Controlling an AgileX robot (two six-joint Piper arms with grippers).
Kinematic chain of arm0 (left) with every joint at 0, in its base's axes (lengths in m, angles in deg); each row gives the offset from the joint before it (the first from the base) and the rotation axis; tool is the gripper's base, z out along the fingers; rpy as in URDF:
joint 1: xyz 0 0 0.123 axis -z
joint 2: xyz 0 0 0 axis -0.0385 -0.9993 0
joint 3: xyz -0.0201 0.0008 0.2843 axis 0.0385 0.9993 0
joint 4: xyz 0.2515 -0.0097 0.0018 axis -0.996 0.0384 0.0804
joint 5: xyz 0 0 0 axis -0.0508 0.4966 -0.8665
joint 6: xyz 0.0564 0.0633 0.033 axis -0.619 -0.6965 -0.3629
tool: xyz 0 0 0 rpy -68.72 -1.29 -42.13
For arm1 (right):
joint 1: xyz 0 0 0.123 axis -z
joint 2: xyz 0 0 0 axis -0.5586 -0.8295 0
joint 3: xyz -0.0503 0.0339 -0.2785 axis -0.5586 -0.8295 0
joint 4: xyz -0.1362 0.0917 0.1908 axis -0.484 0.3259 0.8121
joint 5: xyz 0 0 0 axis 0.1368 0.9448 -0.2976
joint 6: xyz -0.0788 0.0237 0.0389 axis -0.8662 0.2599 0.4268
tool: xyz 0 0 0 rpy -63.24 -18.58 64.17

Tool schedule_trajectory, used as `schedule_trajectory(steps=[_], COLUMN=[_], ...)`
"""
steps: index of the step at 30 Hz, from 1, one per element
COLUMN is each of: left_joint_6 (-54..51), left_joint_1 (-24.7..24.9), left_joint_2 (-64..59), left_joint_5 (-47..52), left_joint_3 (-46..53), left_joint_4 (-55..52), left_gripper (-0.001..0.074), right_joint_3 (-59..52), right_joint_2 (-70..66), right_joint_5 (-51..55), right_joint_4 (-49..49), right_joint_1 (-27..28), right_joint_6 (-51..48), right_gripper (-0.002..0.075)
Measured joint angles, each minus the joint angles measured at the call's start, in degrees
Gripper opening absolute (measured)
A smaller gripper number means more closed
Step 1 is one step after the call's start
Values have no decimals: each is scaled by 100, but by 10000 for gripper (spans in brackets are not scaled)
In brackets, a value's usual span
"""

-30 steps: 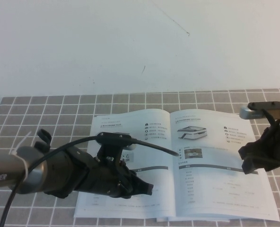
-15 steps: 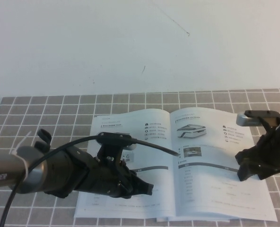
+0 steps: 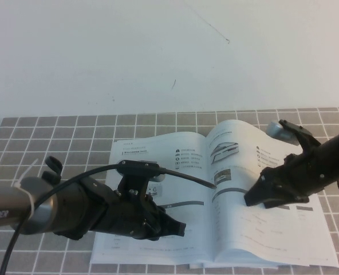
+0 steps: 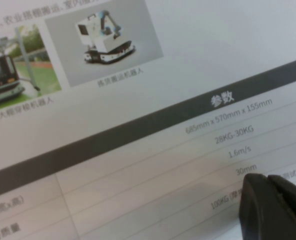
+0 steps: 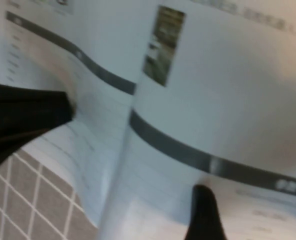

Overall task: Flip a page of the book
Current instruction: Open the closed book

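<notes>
Right gripper (image 3: 261, 192) is out over the right half of the book (image 3: 158, 252) at about 3 o'clock from the spine, fingers spread wide, one black fingertip (image 5: 203, 212) pressed on the paper and the other also over the page, so it's pushing rather than pinching. Left gripper (image 3: 178, 229) sits over the left half around 7 o'clock, and its wrist view shows the dark tips closed together, resting just above a spec table and holding nothing. Table (image 3: 55, 129) is grey tile with white grout, and the book lies open and flat on it near the front edge. Going down in size, the page (image 3: 238, 154) is the right-hand leaf, and it's bowed up into a hump from about 12 to 3 o'clock while the sheets under it stay flat. My read on handling: super light, floppy, glossy so pretty slippery, and easy to crease or tear if you clamp hard. Best bet is probably the free outer edge where the buckle opens a gap, not the middle. No containers anywhere in view, so nothing to report on contents.
</notes>
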Motion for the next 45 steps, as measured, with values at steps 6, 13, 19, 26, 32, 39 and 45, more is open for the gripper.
schedule_trajectory(steps=[6,13,19,26,32,39,45], left_joint_6=[-9,-22,-33,-80,-166,-253,-265], left_joint_1=[0,0,0,0,37,3,-285], left_joint_2=[0,0,-10,71,492,749,672], left_joint_5=[0,0,0,13,295,370,271], left_joint_3=[0,0,0,0,38,-285,-445], left_joint_4=[0,0,0,0,-57,-79,-102], left_gripper=[-4,-4,-4,-4,-4,-4,-4], right_joint_3=[0,0,140,548,841,867,856], right_joint_2=[0,0,0,65,246,234,7], right_joint_5=[68,73,365,693,693,656,266], right_joint_4=[679,702,601,164,-723,-1962,-2631], right_joint_1=[0,15,229,457,567,611,620], right_joint_6=[-493,-529,-393,-172,200,945,1818], right_gripper=[439,439,439,439,439,439,439])
